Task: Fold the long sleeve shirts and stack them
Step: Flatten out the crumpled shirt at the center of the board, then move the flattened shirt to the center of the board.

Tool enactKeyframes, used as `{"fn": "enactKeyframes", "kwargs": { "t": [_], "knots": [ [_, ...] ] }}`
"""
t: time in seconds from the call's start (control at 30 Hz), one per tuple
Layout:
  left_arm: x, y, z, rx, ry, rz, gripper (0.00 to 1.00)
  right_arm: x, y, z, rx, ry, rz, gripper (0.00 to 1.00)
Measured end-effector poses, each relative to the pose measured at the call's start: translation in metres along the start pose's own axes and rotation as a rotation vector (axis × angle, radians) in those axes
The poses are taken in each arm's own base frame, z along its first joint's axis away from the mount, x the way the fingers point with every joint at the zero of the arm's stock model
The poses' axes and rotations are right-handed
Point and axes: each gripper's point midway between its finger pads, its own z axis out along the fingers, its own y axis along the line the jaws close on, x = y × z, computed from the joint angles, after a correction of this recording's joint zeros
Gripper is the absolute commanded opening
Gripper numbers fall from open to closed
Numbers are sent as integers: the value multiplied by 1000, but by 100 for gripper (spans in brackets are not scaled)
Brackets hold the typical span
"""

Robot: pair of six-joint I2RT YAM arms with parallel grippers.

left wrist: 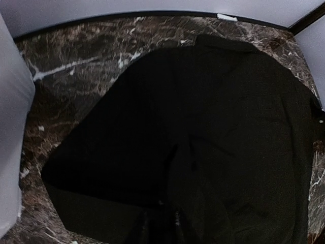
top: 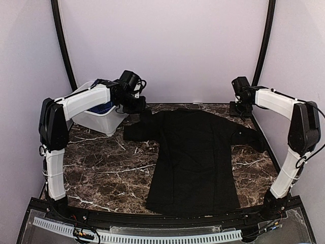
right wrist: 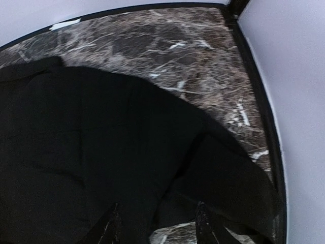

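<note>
The left arm (top: 81, 99) and right arm (top: 278, 101) are each built of smooth white, tube-like links joined by bulky black joint housings, and both rise from black bases. Thin black cables loop beside the joints. The right gripper (right wrist: 158, 206) has two slim dark fingers (right wrist: 109, 229) with pale scuffs. The left gripper (left wrist: 160, 223) is too dark to make out in detail.

Dark brown marble bench top (top: 101, 168), white veins. White plastic tub (top: 104, 121) at far-left corner, tilted. Black frame posts (top: 62, 40) rising at both far corners, pale walls behind. White slotted cable track (top: 152, 236) along near edge. White tape bit (left wrist: 227, 17) at far edge.
</note>
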Motion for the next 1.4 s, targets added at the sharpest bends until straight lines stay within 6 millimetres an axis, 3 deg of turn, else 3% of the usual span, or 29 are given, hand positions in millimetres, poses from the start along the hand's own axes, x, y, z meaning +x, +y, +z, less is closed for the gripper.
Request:
{"fn": "enactKeyframes", "kwargs": {
  "t": [0.1,0.17,0.27,0.4,0.57,0.77,0.87,1.03,1.2,1.4],
  "knots": [
    [36,10,25,-25,96,-20,52,14,36,-3,-102,5,-23,45],
    [52,11,34,-33,132,-28,57,25,56,-4,-165,17,-32,41],
    [61,4,37,-29,141,-38,52,48,77,2,-245,57,-25,36],
    [81,-16,46,-2,150,-55,48,73,83,16,-280,114,7,33],
    [119,-20,59,4,216,-100,47,87,88,32,-297,148,35,33],
    [102,-16,70,13,174,-139,43,96,82,53,-283,172,70,33],
    [96,-3,81,-20,158,-157,41,99,71,62,-264,186,101,33],
    [96,56,106,-113,180,-226,40,103,52,75,-238,200,147,33],
    [73,100,107,-169,153,-258,39,106,39,83,-224,213,177,33],
    [48,122,119,-227,135,-198,40,102,31,88,-226,213,202,33]
  ]
}}
